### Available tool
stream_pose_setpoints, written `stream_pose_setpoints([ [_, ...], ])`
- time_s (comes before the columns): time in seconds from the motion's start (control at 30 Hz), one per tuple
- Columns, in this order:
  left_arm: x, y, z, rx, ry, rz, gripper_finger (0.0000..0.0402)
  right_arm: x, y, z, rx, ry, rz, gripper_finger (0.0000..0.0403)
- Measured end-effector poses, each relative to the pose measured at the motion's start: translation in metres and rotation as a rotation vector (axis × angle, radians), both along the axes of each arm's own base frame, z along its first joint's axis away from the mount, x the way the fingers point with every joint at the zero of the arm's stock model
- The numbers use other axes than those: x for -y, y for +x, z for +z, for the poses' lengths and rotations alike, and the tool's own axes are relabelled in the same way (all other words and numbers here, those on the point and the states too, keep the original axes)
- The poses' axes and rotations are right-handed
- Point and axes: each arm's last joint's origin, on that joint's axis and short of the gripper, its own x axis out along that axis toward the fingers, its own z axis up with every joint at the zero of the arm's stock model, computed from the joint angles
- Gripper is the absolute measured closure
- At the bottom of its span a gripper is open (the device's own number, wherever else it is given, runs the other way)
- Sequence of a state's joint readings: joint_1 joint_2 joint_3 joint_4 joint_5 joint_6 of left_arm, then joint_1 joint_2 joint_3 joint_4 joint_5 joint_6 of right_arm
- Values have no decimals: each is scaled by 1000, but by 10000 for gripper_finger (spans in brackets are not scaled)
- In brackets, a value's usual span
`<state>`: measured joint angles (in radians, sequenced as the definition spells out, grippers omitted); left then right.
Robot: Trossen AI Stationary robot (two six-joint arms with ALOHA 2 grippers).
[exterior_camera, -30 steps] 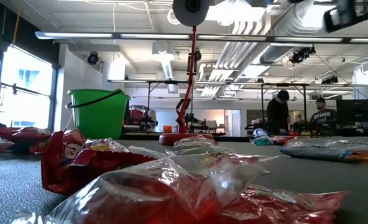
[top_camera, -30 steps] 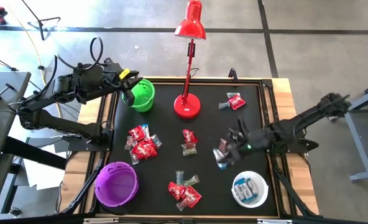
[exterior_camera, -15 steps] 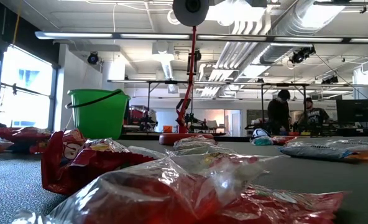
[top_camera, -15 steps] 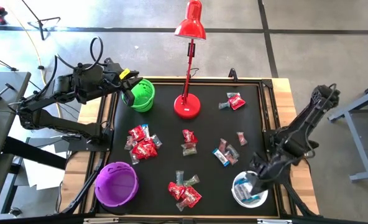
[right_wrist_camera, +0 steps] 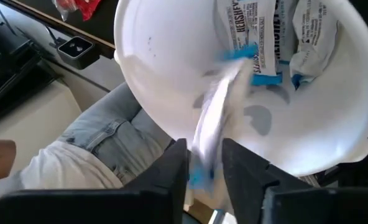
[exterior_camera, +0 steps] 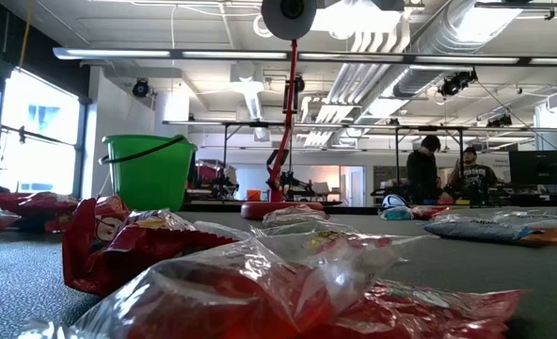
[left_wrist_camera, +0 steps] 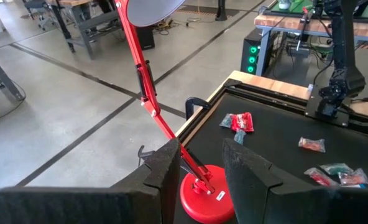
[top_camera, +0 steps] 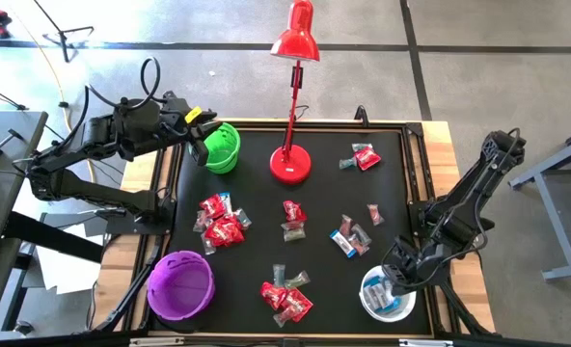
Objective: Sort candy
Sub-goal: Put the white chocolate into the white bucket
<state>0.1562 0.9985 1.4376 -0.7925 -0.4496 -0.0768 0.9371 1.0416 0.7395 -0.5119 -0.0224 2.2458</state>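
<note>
Candy lies in small heaps on the black mat: red pieces [top_camera: 221, 220], a mixed heap near the front [top_camera: 286, 299], and blue-and-white ones [top_camera: 348, 238]. My right gripper [top_camera: 389, 282] hangs over the white bowl [top_camera: 367, 306], open. In the right wrist view a blurred blue-and-white candy [right_wrist_camera: 207, 134] is slipping from between its fingers [right_wrist_camera: 174, 171] into the white bowl [right_wrist_camera: 165, 81], which holds more blue-and-white candy [right_wrist_camera: 258, 37]. My left gripper [top_camera: 201, 130] waits open beside the green bowl [top_camera: 225, 147], with nothing between its fingers [left_wrist_camera: 165, 168].
A red desk lamp [top_camera: 290, 164] stands at the back middle of the mat. The purple bowl [top_camera: 180, 285] sits front left. More candy lies at the back right [top_camera: 365, 156]. A person's leg in jeans [right_wrist_camera: 103, 143] shows beyond the table edge, under the white bowl.
My right gripper travelled from the candies mid-mat to above the white bowl, then opened, and the blue-and-white candy is dropping out. The left arm stayed still.
</note>
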Motion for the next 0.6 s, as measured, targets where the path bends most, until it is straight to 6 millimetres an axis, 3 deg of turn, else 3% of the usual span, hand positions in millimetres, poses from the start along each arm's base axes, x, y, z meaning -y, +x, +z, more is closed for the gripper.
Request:
stream_pose_setpoints([
  [0.23,0,0,0,0,0,0,296,-3,3,5,105,9,33,278],
  [0.43,0,0,0,0,0,0,296,-10,12,19,340,47,32,278],
  [0.6,0,0,0,0,1,0,296,-8,22,32,612,-46,-82,277],
])
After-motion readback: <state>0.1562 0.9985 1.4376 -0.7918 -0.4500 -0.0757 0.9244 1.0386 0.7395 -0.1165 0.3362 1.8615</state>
